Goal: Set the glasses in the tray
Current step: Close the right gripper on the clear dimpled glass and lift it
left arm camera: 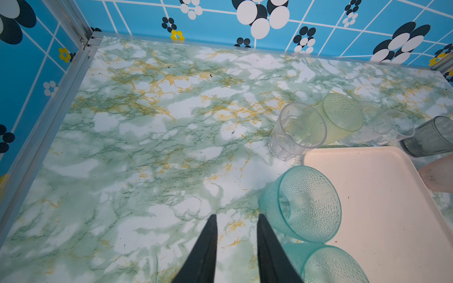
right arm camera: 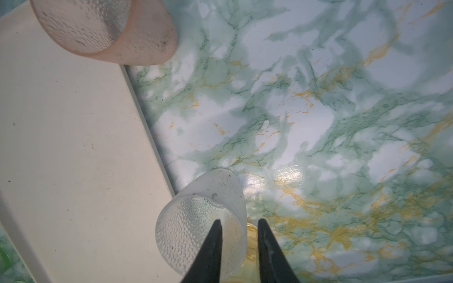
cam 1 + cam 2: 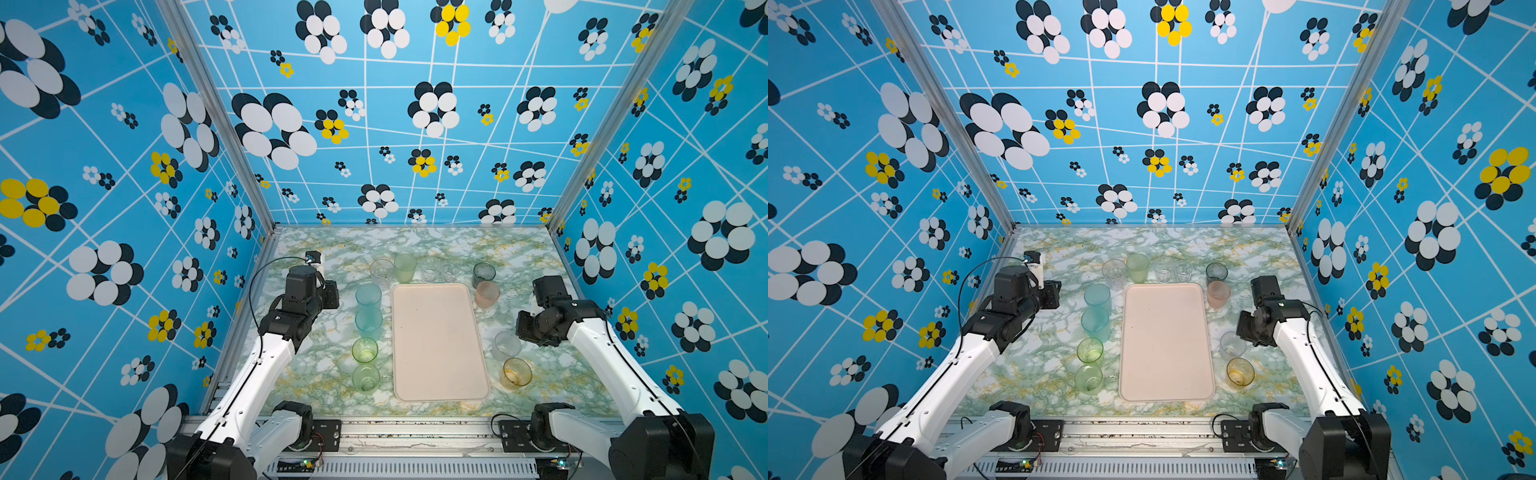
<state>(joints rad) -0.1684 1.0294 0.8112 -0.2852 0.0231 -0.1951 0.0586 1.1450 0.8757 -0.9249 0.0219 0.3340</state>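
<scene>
The cream-pink tray [image 3: 440,345] lies bare in the middle of the table, and the glasses stand on the table around it. On its left are two teal ones [image 3: 368,295], a lime one [image 3: 365,350] and a pale green one [image 3: 366,378]. Behind it stand clear ones [image 3: 381,270], a pale green one [image 3: 405,266] and a smoky one [image 3: 484,272]. On its right are a pink one [image 3: 487,294], a frosted clear one [image 2: 196,220] and an amber one [image 3: 516,372]. My left gripper [image 1: 236,216] is open over bare table beside a teal glass [image 1: 304,203]. My right gripper [image 2: 239,220] is open above the frosted glass's rim.
Patterned blue walls with aluminium posts [image 3: 216,108] close in the table on the left, back and right. A metal rail [image 3: 415,432] with both arm bases runs along the front edge. Marbled table [image 1: 147,147] stretches to the back left corner.
</scene>
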